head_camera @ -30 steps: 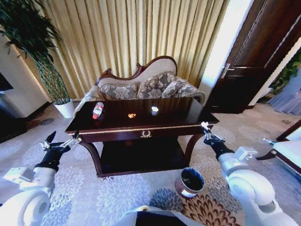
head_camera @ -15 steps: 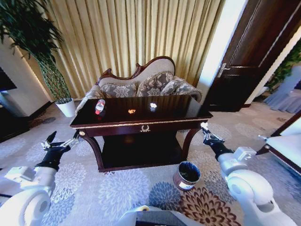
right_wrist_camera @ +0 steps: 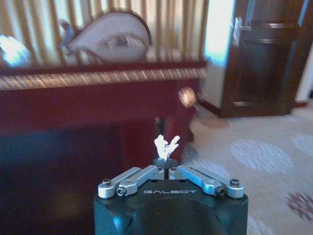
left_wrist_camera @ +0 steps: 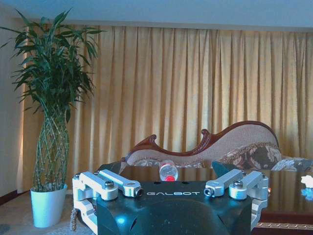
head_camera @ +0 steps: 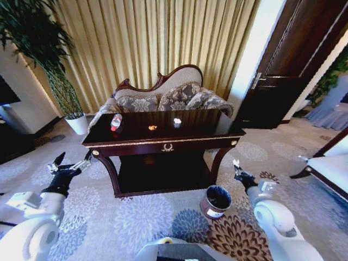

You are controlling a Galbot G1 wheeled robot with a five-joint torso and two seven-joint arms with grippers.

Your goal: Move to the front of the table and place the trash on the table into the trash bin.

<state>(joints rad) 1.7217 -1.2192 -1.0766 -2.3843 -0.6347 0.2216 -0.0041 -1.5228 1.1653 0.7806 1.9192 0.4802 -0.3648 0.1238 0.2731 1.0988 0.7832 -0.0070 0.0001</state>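
The bench [head_camera: 217,130] stands ahead of the robot with all three pieces of trash on its top: the bottle [head_camera: 115,122] lying toward the left end, the orange scrap [head_camera: 153,128] near the middle, and the paper wad [head_camera: 177,122] just right of it. The bin [head_camera: 216,202] sits on the carpet by the bench's right front leg, near the right arm.

The main risk, as I judge it, is reach: the trash lies toward the far half of the top, and an arm stretching from here could catch the bench's front edge or sweep the bottle so that it rolls off. The bin is close to the right arm and could be tipped by a careless swing. The scrap and wad are small and flat-lying, so a pinch may slide off them.

The left end effector [head_camera: 69,165] is held forward at the bench's left front corner, above the level of the top, fingers spread wide and empty. The right end effector [head_camera: 237,169] hangs low beside the right leg, above the bin, fingers pressed together with a bit of white showing at their tips; whether that is gripped I cannot tell.
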